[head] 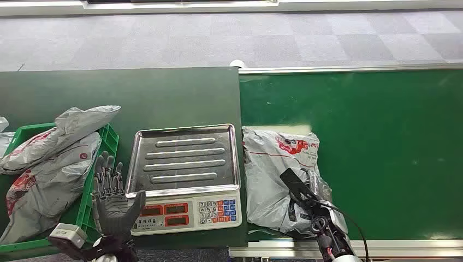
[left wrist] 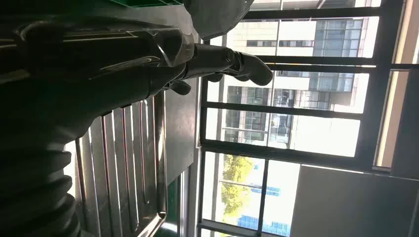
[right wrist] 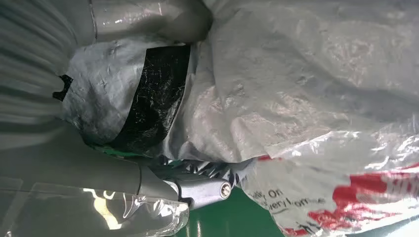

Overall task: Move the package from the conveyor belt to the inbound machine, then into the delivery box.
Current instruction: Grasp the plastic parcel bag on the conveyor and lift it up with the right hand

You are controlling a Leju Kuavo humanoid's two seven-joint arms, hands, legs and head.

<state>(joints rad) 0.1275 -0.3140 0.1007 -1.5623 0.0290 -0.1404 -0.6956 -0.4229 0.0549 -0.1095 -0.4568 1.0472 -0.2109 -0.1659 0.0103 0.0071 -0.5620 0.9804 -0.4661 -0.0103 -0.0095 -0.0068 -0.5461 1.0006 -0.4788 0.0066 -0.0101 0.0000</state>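
Note:
A grey plastic package (head: 273, 164) with red print lies on the green conveyor belt (head: 382, 153), just right of the scale. My right hand (head: 307, 197) grips the package's near right part. Up close, its thumb (right wrist: 148, 19) sits on one side of the crumpled package (right wrist: 306, 98) and a finger (right wrist: 197, 190) on the other. The inbound machine is a scale with a steel tray (head: 185, 158) and a keypad; nothing lies on the tray. My left hand (head: 113, 199) hovers with straight, spread fingers (left wrist: 237, 64) between the scale and the green delivery box (head: 109, 141).
The green box at the left holds several grey packages (head: 49, 164), heaped above its rim. The scale stands on a dark green table (head: 136, 93). A metal rail (head: 349, 69) edges the belt's far side, with grey carpet beyond. Windows show past the steel tray (left wrist: 128, 163).

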